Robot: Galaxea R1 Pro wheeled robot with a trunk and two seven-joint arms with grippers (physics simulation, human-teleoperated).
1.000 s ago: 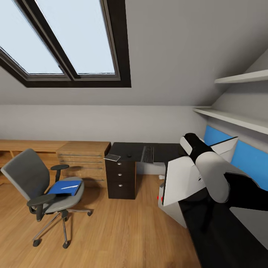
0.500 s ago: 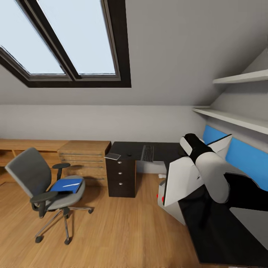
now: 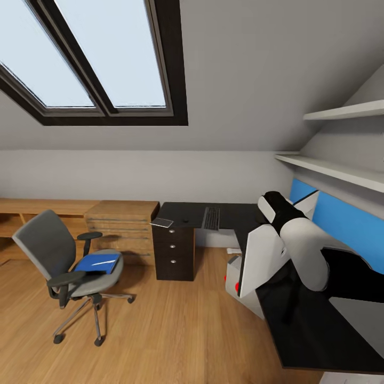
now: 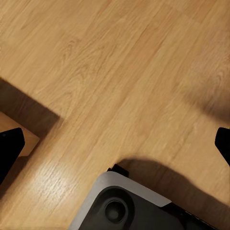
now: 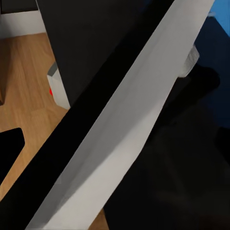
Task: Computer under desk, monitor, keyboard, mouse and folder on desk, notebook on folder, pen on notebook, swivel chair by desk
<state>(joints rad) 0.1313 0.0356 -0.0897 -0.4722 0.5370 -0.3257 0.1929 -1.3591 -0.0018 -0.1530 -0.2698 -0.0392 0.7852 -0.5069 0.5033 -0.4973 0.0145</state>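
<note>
Monitor [image 3: 264,256] at the right arm, over the black desk [image 3: 234,216]

Right gripper's jaws are hidden behind the monitor, so I cannot tell their state; left gripper [image 4: 115,143] hangs over wood floor [image 4: 120,72], jaws spread; folder [image 3: 96,263] lies on the chair [image 3: 69,261], well apart from both; keyboard [image 3: 211,218] and mouse [image 3: 185,221] rest on the desk.
</note>
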